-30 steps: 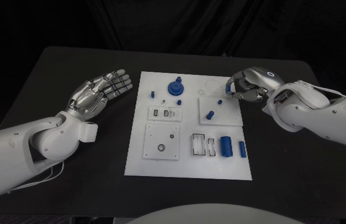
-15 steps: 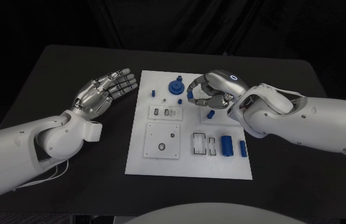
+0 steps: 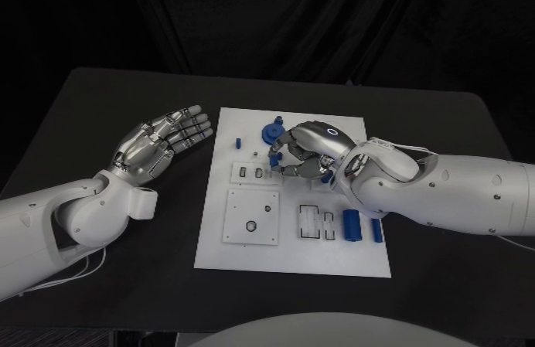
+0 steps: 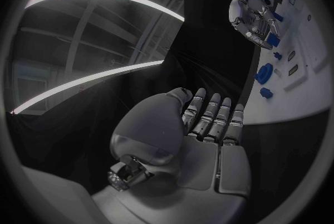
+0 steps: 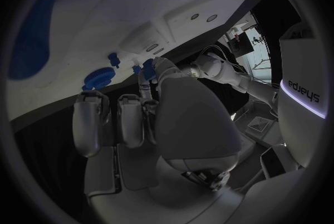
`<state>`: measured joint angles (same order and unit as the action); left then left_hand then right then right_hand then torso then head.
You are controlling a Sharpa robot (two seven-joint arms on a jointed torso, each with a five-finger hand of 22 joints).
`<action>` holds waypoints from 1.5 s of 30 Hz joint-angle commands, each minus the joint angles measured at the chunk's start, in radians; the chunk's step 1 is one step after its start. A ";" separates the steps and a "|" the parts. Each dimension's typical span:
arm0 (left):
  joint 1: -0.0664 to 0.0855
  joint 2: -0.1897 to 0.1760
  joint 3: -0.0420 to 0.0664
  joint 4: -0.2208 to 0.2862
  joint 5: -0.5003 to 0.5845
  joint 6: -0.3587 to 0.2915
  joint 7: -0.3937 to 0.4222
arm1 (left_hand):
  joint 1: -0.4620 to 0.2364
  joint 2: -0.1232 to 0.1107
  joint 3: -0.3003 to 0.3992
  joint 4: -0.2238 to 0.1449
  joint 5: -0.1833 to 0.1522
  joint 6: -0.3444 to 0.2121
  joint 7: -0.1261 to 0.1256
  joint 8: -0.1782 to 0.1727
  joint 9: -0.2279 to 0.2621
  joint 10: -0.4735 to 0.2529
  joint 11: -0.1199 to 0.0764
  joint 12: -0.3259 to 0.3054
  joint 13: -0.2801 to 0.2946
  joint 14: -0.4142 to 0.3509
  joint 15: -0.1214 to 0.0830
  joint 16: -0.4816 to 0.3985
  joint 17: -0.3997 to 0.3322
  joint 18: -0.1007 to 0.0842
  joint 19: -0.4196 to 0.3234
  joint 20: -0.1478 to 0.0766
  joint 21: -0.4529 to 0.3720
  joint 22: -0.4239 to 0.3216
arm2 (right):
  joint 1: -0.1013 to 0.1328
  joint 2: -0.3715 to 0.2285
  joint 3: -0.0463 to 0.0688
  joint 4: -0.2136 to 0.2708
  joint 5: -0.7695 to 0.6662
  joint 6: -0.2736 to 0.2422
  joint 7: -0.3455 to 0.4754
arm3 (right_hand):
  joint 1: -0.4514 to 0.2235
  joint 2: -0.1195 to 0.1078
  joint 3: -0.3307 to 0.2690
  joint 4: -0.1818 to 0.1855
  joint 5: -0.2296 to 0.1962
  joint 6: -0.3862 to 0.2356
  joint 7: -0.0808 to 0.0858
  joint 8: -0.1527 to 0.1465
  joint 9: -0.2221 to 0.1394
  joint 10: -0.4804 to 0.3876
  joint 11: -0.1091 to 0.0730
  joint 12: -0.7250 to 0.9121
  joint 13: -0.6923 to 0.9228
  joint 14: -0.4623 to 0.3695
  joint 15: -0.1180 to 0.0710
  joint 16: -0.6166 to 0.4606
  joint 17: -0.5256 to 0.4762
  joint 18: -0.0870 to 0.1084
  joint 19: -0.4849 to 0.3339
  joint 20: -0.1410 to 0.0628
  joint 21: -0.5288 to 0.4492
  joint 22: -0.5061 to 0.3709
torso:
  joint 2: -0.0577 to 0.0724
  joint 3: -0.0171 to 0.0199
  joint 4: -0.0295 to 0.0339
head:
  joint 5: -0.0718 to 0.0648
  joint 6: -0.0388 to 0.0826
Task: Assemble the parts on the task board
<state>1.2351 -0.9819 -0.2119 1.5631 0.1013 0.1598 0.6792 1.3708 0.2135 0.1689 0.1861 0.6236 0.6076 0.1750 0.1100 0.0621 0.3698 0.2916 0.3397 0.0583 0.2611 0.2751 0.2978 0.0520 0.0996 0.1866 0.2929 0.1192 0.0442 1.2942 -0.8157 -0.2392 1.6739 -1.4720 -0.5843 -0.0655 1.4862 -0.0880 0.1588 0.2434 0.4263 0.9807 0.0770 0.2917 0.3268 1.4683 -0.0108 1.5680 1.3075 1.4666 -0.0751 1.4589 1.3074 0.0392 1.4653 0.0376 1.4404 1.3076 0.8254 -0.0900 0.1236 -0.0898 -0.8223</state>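
Observation:
The white task board [image 3: 292, 248] lies mid-table. My right hand [image 3: 303, 151] hovers low over its far middle, fingers curled, pinching a small blue part [image 5: 147, 67] at the fingertips. It sits just beside the round blue knob [image 3: 271, 135], which also appears past the fingers in the right wrist view [image 5: 100, 77]. A small blue peg [image 3: 236, 144] stands left of the knob. My left hand [image 3: 157, 141] is held open above the table left of the board, holding nothing. The left wrist view has the right hand [image 4: 252, 15] above the board [image 4: 295, 86].
Two blue cylinders [image 3: 350, 225] [image 3: 376, 230] lie at the board's near right beside slotted white blocks [image 3: 313, 223]. A square white plate [image 3: 251, 217] with holes sits at the near left. Black table [image 3: 111, 285] surrounds the board.
My right hand has swung from the board's far right edge leftward across the board to beside the blue knob, carrying the small blue part. The left hand has stayed put.

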 commanded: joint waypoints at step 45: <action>-0.002 -0.008 0.001 0.003 0.007 0.008 0.174 | -0.003 -0.006 0.013 0.000 0.002 -0.002 0.018 0.003 0.001 -0.001 0.000 -0.002 0.001 0.001 0.005 0.008 0.002 -0.020 0.000 -0.001 0.000 -0.002 | -0.015 0.030 0.001 -0.027 -0.062 0.136 -0.105 | -0.079 -0.073 -0.057 0.022 -0.344 -0.182 0.028 -0.069 -0.021 0.102 0.017 0.003 0.263 0.069 0.014 0.003 0.072 0.003 0.031 0.012 -0.011 0.178 | 0.000 -0.0001 -0.0003 | 0.007 -0.021</action>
<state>1.2345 -0.9892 -0.2120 1.5639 0.1044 0.1596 0.6792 1.3709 0.2136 0.1744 0.1861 0.6236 0.6076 0.1750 0.1100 0.0620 0.3699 0.2915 0.3397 0.0583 0.2611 0.2751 0.3027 0.0529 0.0995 0.1867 0.2929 0.1192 0.0435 1.2837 -0.7853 -0.2368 1.6474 -1.5263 -0.4663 -0.1534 1.4091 -0.1564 0.1023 0.2598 0.0895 0.8106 0.1052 0.2296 0.3112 1.4666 0.0129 1.5680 1.3079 1.4668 -0.0604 1.4590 1.3074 0.0392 1.4653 0.0520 1.4366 1.3074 0.8254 -0.0900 0.1236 -0.0834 -0.8440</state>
